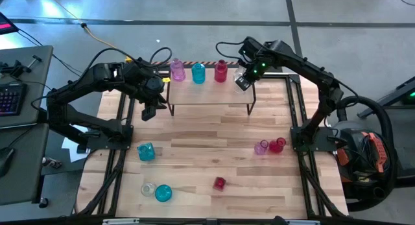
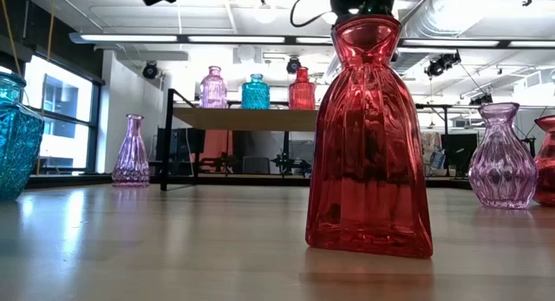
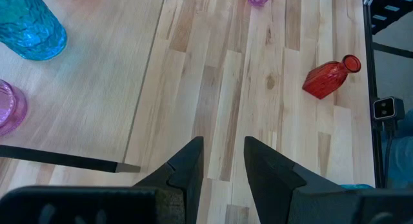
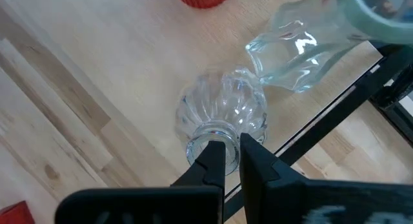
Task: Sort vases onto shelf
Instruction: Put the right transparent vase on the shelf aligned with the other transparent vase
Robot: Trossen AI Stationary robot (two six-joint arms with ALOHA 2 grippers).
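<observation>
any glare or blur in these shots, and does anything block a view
Low view: a red vase close to the lens fills the middle and hides part of the shelf; bright ceiling lights and a window wash out the background. Right wrist view: the clear vase held by the right gripper shows white highlights, and a second clear shape beside it is blurred. High view: even light, soft shadows.

Black jointed arms, black cables, green light.
</observation>
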